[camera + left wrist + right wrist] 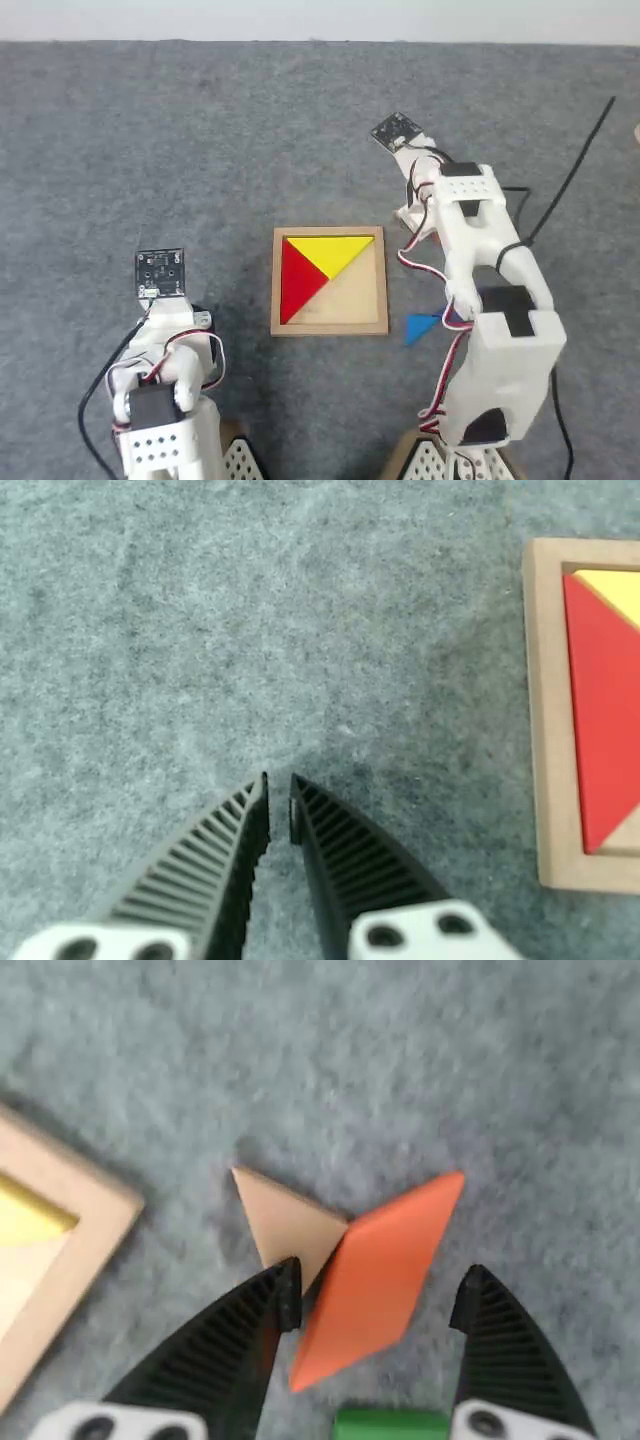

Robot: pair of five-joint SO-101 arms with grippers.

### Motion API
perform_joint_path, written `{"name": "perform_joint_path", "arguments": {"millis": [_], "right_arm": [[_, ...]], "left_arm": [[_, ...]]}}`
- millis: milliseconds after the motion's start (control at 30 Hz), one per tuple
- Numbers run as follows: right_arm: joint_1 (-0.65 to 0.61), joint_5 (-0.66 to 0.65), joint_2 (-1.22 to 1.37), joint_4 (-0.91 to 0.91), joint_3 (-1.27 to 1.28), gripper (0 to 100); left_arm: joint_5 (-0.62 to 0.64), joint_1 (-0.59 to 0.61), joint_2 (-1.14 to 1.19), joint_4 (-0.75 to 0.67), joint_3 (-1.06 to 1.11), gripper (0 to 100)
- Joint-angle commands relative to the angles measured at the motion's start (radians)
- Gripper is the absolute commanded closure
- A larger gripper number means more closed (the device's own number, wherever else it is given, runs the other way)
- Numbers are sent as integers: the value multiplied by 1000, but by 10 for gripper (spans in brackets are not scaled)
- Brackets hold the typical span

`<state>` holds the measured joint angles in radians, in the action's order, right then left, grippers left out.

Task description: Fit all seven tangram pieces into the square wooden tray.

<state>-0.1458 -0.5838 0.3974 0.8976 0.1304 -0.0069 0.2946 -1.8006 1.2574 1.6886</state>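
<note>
The square wooden tray [379,284] lies mid-table and holds a yellow triangle [330,251] and a red triangle [298,284]. The tray's edge [548,720] and the red triangle [600,710] also show beside my left gripper [277,790], which is shut over bare carpet, left of the tray. My right gripper [380,1290] is open just right of the tray, its fingers either side of an orange parallelogram [375,1275]. That piece overlaps a tan triangle [280,1220]. A green piece [390,1425] peeks out by the gripper's base. A blue triangle [420,326] lies right of the tray, under the right arm.
Grey carpet covers the table. The right arm's body [480,290] and its cables hang over the area right of the tray. The tray corner [60,1260] lies close to the right gripper's finger.
</note>
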Motion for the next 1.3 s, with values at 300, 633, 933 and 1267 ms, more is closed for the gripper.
{"name": "perform_joint_path", "arguments": {"millis": [300, 633, 933, 1267], "right_arm": [[-28, 66, -91, -13, 52, 735], [-16, 75, -120, -38, 89, 735], [-41, 138, -288, -36, 169, 735], [-110, 89, -328, -156, 313, 735]], "left_arm": [[-5, -6, -18, 3, -5, 964], [-5, -6, -18, 3, -5, 964], [-5, -6, -18, 3, -5, 964], [-5, -6, -18, 3, -5, 964]]}}
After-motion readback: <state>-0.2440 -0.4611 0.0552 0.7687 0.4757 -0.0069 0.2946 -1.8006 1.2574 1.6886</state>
